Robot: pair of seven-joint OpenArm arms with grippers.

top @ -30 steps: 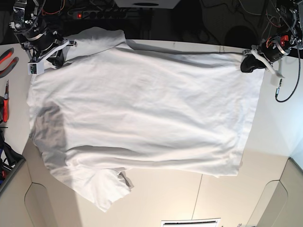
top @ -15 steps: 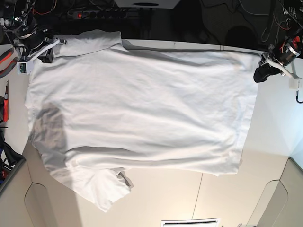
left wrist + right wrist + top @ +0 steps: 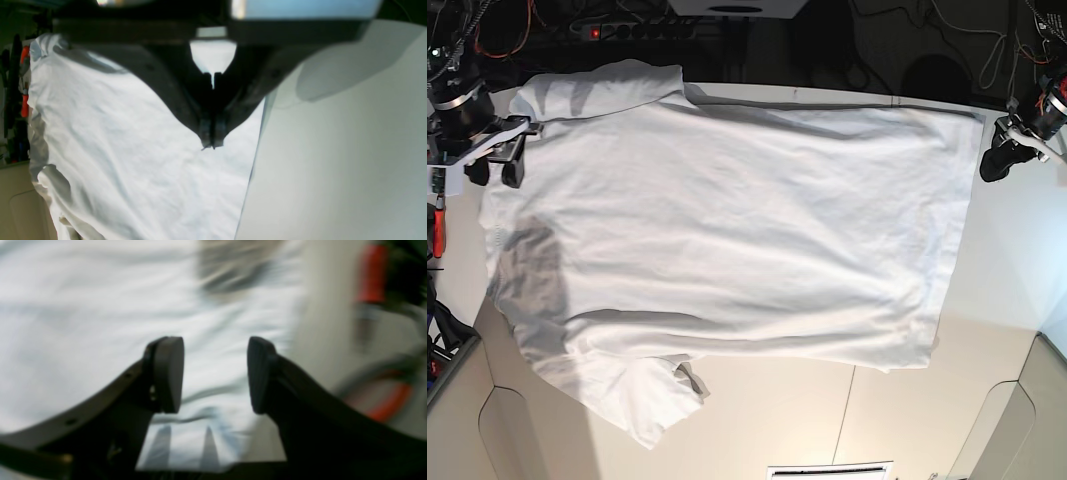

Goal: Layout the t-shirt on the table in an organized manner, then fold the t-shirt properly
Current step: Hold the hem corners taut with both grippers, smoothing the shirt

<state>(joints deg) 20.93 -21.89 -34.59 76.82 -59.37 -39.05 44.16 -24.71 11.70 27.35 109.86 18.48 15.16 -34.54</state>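
Far left of the base view: right gripper point(image 3: 494, 169) moving over the shirt's upper-left corner, tilted downward over the table point(image 3: 847, 420), jaws spread apart with nothing between them. Confirmed in the right wrist view, where both dark pads point(image 3: 168, 373) stand well apart above white cloth, blurred by motion. Beside it, at the table's left border, red-handled tools point(image 3: 437, 230), too small to identify further.

Moving right: the t-shirt point(image 3: 727, 230) spread flat across most of the table, lying sideways with sleeves toward the left and the bottom hem toward the right. Plain white, thin, softly wrinkled, with long shallow creases running along its length. One sleeve point(image 3: 632, 85) lying at the upper left edge, the other point(image 3: 652, 400) at the lower left, its hem slightly curled and folded. A grey shaded patch on the cloth at the left. Right hem fairly straight, running just short of the table's right side. A thin dark seam line point(image 3: 847, 410) crossing the bare tabletop below the shirt.

Far right: left gripper point(image 3: 995, 165) hanging beside the shirt's upper-right corner, clear of the cloth, arm reaching in from the top right. Jaws pressed together on nothing, as seen in the left wrist view, tips meeting above the shirt's hem edge.

No brand, label or legible writing visible anywhere.
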